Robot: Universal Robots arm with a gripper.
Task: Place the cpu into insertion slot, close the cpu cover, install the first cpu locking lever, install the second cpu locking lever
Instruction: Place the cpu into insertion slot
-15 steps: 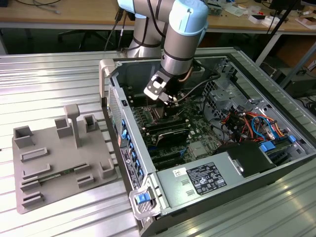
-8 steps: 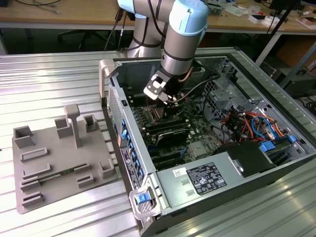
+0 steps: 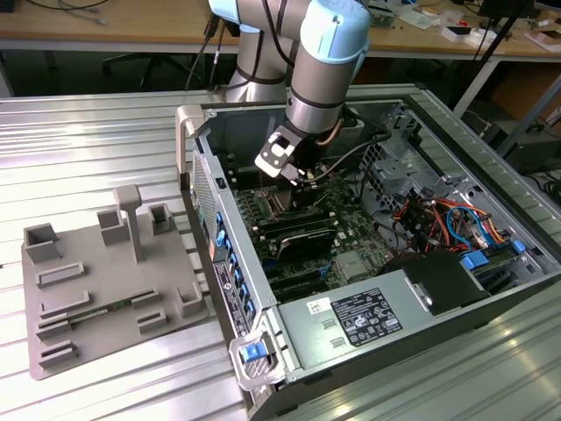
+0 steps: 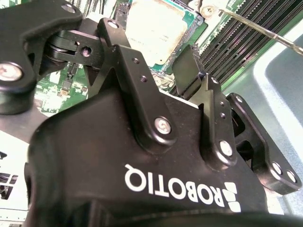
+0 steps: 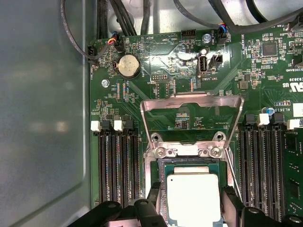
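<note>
An open computer case (image 3: 230,289) lies on a ribbed metal table (image 3: 88,140), with a grey fixture tray (image 3: 88,289) at the exterior view's left. In the upper middle of that frame the robot arm reaches down into the case, its gripper (image 3: 302,178) low over the green motherboard (image 5: 156,56). In the first wrist view the cpu (image 5: 193,198), a flat square chip with a pale metal top, lies level inside the insertion slot (image 5: 189,162), between banks of long black memory slots (image 5: 116,165). The black fingers (image 5: 155,198) stand apart, one on each side of the chip and just outside its edges. The claw looks spread a little wider than the chip and not clamping it, though contact at the pads cannot be seen. The cpu cover (image 5: 189,98), a thin silver frame, stands swung up on its hinge beyond the chip, so the socket is uncovered. A thin locking lever (image 5: 233,172) runs alongside the socket, unlatched. The chip is likely light, rigid and smooth on top, and fragile where it meets the socket contacts. It is best gripped lightly by two opposite edges and kept level. The cover looks stiff but thin, best pushed at its free edge.
</note>
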